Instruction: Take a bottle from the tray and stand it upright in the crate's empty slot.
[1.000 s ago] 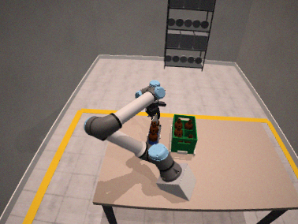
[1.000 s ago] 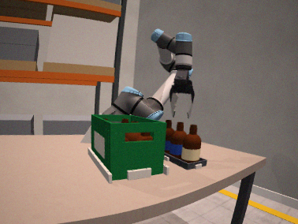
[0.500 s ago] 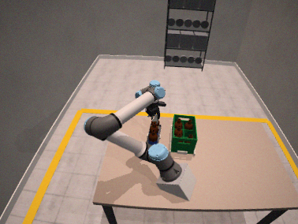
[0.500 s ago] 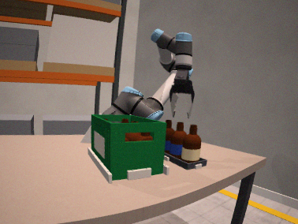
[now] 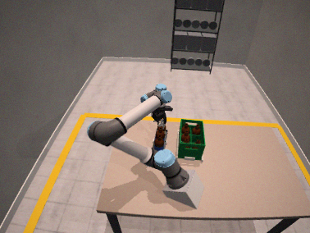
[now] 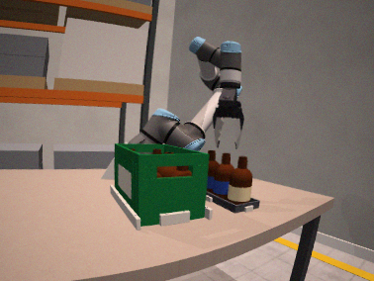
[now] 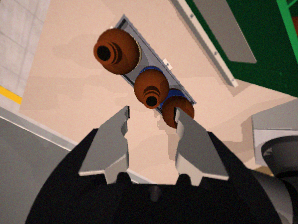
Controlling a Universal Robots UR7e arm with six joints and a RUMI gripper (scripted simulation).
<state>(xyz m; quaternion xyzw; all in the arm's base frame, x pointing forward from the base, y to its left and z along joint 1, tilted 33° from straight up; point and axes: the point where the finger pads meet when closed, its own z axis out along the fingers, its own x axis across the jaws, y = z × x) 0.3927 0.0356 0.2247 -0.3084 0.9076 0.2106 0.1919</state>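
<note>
Tool (image 5: 161,124) (image 6: 228,147) (image 7: 151,107) partly open, holding nothing.

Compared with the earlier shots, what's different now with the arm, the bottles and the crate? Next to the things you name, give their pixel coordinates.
Nothing visibly changed. The open gripper (image 5: 161,123) (image 6: 228,146) (image 7: 151,107) has taken hold of nothing and let go of nothing. The arm's pose, the three bottles (image 5: 160,134) (image 6: 225,173) (image 7: 151,84) in the tray (image 5: 166,138) (image 6: 254,204) (image 7: 175,81) and the green crate (image 5: 191,153) (image 6: 173,198) (image 7: 267,77) look just as they did.
</note>
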